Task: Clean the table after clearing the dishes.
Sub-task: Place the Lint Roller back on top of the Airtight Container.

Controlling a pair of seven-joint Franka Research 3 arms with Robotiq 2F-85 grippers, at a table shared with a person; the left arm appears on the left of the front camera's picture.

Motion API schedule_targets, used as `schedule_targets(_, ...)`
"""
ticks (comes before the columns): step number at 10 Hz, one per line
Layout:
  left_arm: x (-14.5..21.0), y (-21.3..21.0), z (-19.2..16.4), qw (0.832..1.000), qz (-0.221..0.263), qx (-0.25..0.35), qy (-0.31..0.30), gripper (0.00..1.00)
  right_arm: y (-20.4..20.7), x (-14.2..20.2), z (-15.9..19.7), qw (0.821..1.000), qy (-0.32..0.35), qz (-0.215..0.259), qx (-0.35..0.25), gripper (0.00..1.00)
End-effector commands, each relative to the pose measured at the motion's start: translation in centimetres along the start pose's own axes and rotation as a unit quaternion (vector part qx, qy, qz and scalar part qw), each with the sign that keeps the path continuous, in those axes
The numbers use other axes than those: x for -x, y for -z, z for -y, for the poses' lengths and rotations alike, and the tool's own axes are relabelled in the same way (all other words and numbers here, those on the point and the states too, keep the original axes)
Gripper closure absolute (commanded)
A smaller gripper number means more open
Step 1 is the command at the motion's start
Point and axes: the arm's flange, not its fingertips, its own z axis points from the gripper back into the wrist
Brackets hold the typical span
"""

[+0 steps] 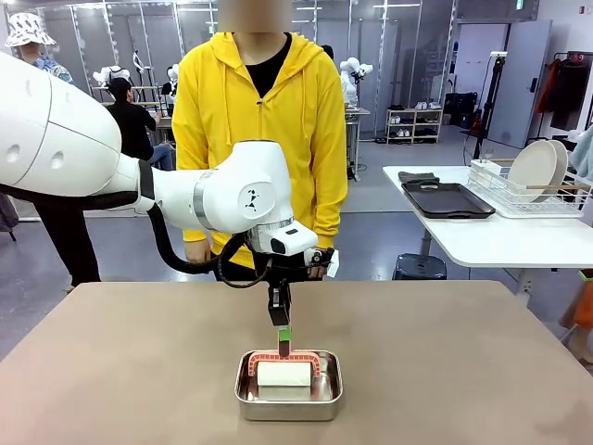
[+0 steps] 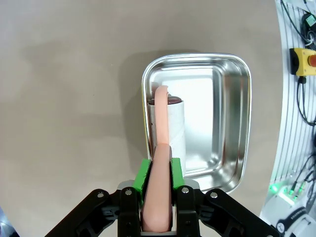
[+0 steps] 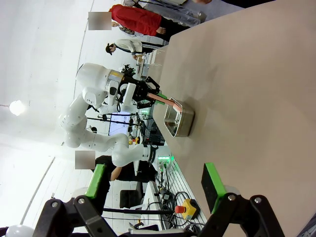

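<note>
My left gripper (image 1: 283, 339) hangs over the middle of the brown table (image 1: 111, 371), shut on the arched pink handle (image 2: 160, 128) of a white lint roller (image 1: 283, 375). The roller rests inside a small steel pan (image 1: 243, 389). In the left wrist view the green pads (image 2: 143, 174) squeeze the handle from both sides above the pan (image 2: 244, 123). My right gripper (image 3: 155, 182) stands open with nothing between its fingers, off the table's side, looking across at the pan (image 3: 178, 118). The dishes are on the white side table (image 1: 491, 243): white plates (image 1: 536, 169) in a wire rack and a dark tray (image 1: 447, 199).
A person in a yellow hoodie (image 1: 259, 120) stands at the table's far edge, right behind my left arm, hands low. Bare tabletop (image 2: 64, 74) surrounds the pan on all sides. Cables and a yellow emergency-stop box (image 2: 303, 60) lie beyond the near edge.
</note>
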Motion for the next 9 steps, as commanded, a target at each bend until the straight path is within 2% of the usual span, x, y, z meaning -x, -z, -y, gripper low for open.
schedule_targets(1,0.9,1.2,-1.6,1.0,-0.005,-0.019,0.014,0.78,0.4,0.5,-0.4,1.0,0.002,-0.002,0.002,0.04)
schedule_targets(4,1.0,0.8,-1.3,1.0,-0.001,-0.025,0.01,0.78,0.4,0.5,-0.4,1.0,0.002,-0.002,0.002,0.04)
schedule_targets(9,0.3,-1.3,-0.4,0.999,-0.011,-0.035,0.005,0.43,0.4,0.5,-0.4,1.0,0.002,-0.002,0.002,0.04)
